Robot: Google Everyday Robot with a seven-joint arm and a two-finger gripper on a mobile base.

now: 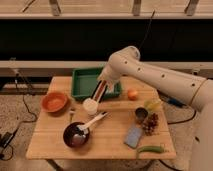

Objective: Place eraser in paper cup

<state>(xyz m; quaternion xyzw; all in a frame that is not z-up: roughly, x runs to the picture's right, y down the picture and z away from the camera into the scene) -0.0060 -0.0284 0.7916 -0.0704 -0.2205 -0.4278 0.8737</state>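
- One wooden table (115, 142) fills the lower middle of the frame, carrying everything within the arm's reach.
- White arm enters from the right and bends down toward the frame's centre.
- Green tray (84, 80) sits at the table's back edge, behind the arm's tip.
- Hand (101, 86), just above centre, is pinching the eraser (98, 92), which hangs tilted, lower end right over the paper cup (90, 106); probably lined up for dropping in.
- Paper cup stands upright, mouth up, ready to receive it.
- No readable writing or brand shows anywhere.
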